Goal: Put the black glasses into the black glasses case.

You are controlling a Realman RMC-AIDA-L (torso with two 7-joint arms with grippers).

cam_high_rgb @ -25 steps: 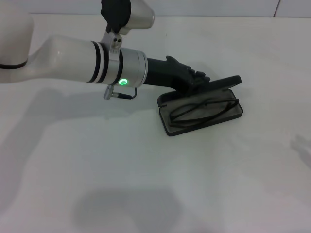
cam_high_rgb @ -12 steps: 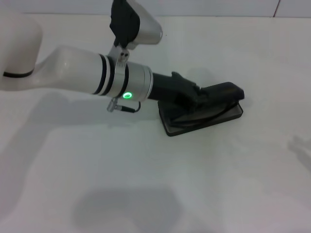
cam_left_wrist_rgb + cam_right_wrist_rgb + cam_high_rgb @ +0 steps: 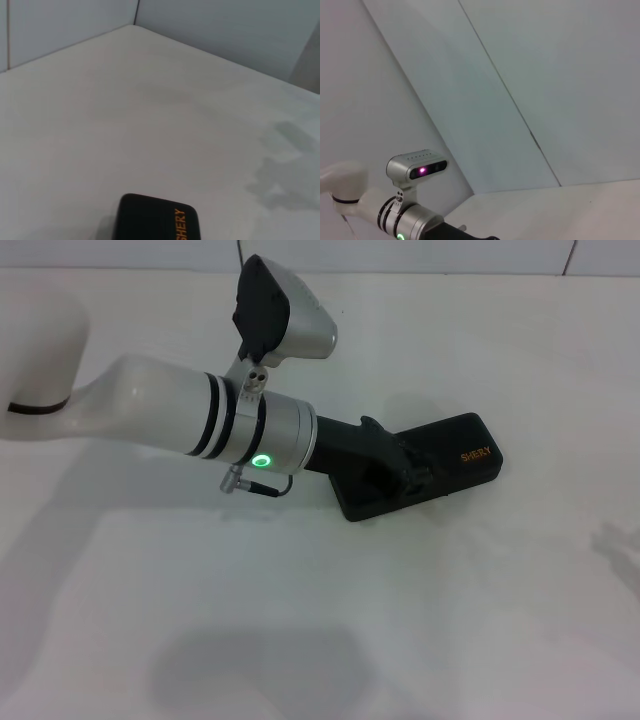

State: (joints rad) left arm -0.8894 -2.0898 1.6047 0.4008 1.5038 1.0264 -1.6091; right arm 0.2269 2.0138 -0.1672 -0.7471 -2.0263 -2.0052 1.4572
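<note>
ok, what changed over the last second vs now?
The lid of the black glasses case swung down from open to shut, pushed by the left gripper, which followed it down and now rests on top. The black glasses, lying in the open tray a second ago, are now hidden inside. The case base kept its spot on the table. The right gripper stayed out of the head view.

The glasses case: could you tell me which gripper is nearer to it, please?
Left. The left gripper rests on the closed case, pressing its lid. The right gripper appears in no view, so it is clearly farther off.
</note>
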